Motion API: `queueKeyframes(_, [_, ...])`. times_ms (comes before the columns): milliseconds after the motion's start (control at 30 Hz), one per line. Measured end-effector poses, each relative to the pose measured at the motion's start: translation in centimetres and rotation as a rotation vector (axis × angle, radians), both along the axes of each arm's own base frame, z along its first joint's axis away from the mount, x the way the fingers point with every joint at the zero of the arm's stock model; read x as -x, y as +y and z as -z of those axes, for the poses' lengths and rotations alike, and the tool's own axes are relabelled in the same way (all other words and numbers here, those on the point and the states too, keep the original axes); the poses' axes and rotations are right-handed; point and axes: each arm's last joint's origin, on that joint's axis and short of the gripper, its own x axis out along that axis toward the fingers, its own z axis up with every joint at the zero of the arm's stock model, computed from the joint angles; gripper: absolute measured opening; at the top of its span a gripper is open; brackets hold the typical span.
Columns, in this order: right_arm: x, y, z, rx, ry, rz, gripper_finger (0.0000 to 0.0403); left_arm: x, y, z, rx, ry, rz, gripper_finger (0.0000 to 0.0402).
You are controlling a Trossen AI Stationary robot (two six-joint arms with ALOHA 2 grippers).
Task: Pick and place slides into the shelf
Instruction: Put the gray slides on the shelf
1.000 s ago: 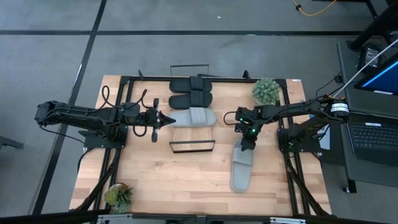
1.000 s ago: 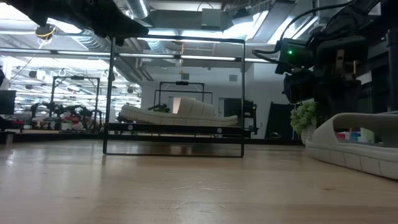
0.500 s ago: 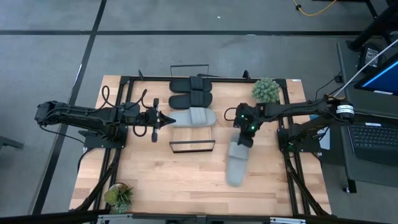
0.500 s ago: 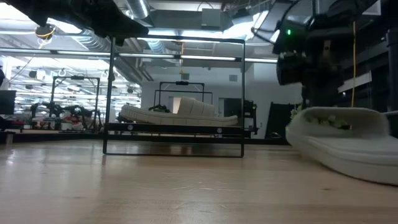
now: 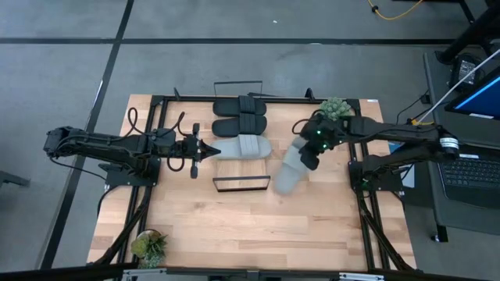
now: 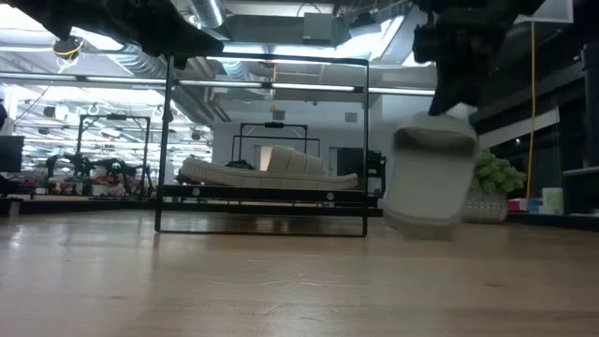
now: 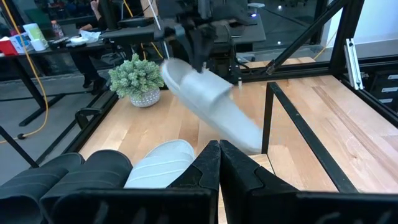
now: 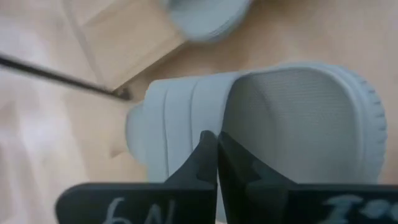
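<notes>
The right gripper (image 5: 311, 156) has its fingers clamped on a light grey slide (image 5: 291, 173), holding it off the tabletop (image 5: 234, 218), just beside the shelf (image 5: 234, 168). The shelf carries another grey slide (image 5: 244, 147) and two black slides (image 5: 241, 115). The left gripper (image 5: 205, 149), fingers closed, waits by it.

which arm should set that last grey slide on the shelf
The right. Its gripper is shut on the grey slide, which hangs clear of the table beside the shelf. The left gripper is shut and empty at the shelf's other side, by the grey slide already placed.
</notes>
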Motion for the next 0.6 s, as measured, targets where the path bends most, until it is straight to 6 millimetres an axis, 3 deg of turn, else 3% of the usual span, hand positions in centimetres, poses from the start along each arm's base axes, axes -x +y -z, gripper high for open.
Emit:
queueKeyframes(400, [0.2, -0.8, -5.6, 0.253, -0.065, 0.170, 0.0002, 0.0, 0.0, 0.0, -0.007, -0.001, 0.002, 0.0000])
queueKeyframes(600, [-0.1, -0.9, -8.1, 0.278, -0.177, 0.203, 0.0001, 0.0, 0.0, 0.0, -0.025, 0.001, 0.005, 0.0000])
